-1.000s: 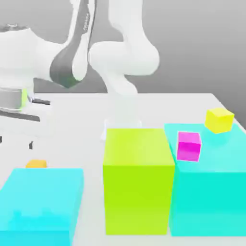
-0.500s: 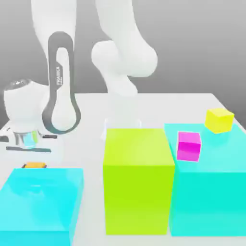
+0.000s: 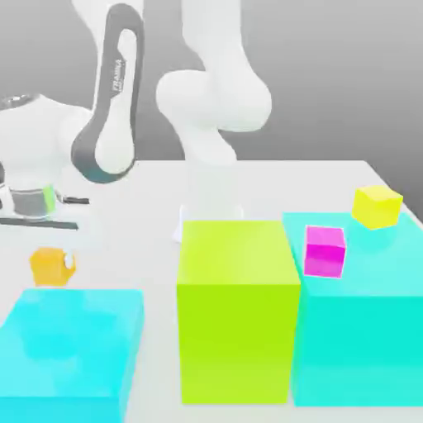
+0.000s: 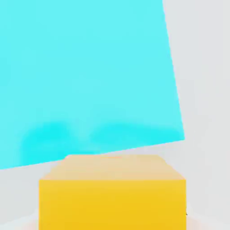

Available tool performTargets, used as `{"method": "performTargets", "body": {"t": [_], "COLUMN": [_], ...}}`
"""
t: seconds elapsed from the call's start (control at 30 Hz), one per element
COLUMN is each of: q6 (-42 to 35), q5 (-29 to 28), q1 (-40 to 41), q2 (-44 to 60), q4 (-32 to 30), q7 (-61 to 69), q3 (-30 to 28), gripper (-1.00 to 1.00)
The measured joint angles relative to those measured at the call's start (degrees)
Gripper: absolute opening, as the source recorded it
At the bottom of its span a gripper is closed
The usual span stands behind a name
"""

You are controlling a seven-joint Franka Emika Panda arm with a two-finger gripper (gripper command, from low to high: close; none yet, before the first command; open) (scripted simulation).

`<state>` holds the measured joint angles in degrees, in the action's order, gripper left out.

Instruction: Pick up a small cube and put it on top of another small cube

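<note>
The small cube (image 3: 49,268) is plain orange and hangs a little above the white table (image 3: 140,223), just behind the low cyan block (image 3: 74,347) on the exterior view's left. My gripper (image 3: 51,254) comes down on it from above and is shut on it. In the hand view the small cube (image 4: 112,197) sits close up between the jaws, with the low cyan block's top (image 4: 90,76) beyond it. A small magenta cube (image 3: 324,251) and a small lemon-yellow cube (image 3: 377,206) rest on the tall cyan block (image 3: 363,339) on the exterior view's right.
A tall lime block (image 3: 238,310) stands in the middle, between the two cyan blocks and touching the tall one. The arm's white base column (image 3: 211,178) rises behind it. Bare table stretches behind the blocks.
The hand came down over the orange cube, the jaws shut on it, and the cube has risen off the table. The other cubes and blocks have not moved.
</note>
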<state>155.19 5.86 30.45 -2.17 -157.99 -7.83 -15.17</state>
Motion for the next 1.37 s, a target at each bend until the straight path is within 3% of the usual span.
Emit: {"method": "performTargets", "body": {"t": [0.67,0.97,1.07,1.17,1.2,1.37], "q6": [-28.35,-36.50,-39.17,-34.76,-32.89,-32.89], "q5": [19.11,7.06,-0.64,-5.39,-5.90,-5.90], "q1": [-21.35,-34.72,-42.89,-50.39,-51.52,-49.83], "q2": [-7.00,-3.48,-0.66,3.07,3.92,3.93], "q4": [20.73,33.31,39.23,38.42,37.38,37.38], "q7": [-23.76,-36.69,-42.47,-45.33,-45.66,-45.66], "q3": [16.23,31.26,35.96,35.35,34.20,34.20], "gripper": [-1.00,-1.00,-1.00,-1.00,1.00,1.00]}}
